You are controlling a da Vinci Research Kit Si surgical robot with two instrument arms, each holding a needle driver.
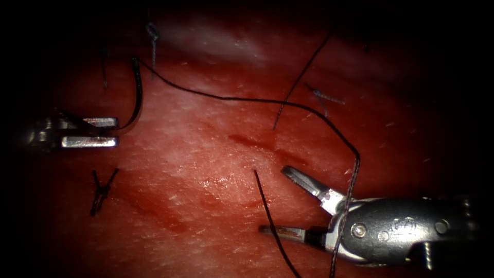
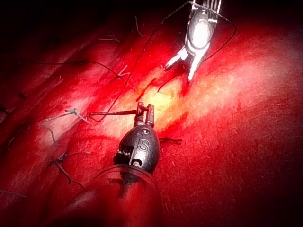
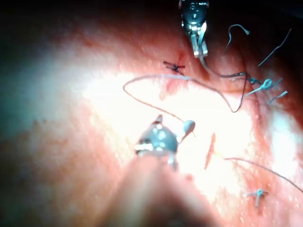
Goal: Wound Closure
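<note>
Left tool clamps the needle near its end — clear of the tissue; right tool gapes empty beside the thread — a knotted stitch sits below the left tool, cut unclosed.

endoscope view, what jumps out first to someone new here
The left tool at the left edge holds the curved needle near one end, the needle arching up clear of the tissue. Black thread sweeps from it across to the right tool, whose fingers gape open, holding nothing.
</note>
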